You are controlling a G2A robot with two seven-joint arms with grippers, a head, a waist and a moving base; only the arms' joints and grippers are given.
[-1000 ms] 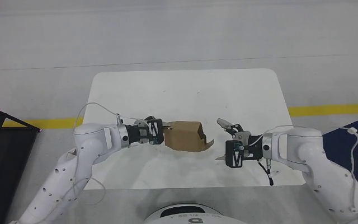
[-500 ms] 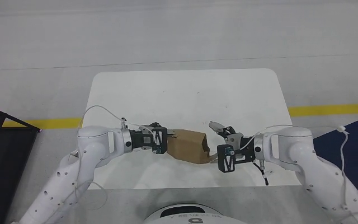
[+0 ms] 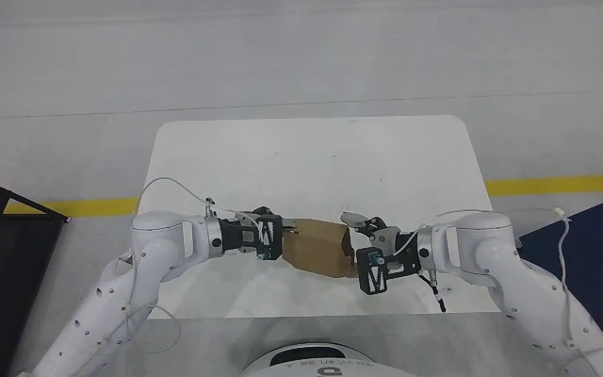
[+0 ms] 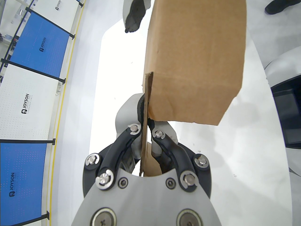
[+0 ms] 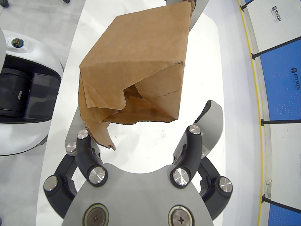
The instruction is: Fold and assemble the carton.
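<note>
We find the carton at the near middle of the table, its long axis running from one gripper to the other. The left gripper is clamped on an end flap. The right gripper stands spread and unloaded, straddling the unfolded end; we judge it nearer the loose flaps

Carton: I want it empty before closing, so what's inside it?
Inside the carton little shows: a small dark gap between its folded-in flaps; the interior is covered by those flaps.
</note>
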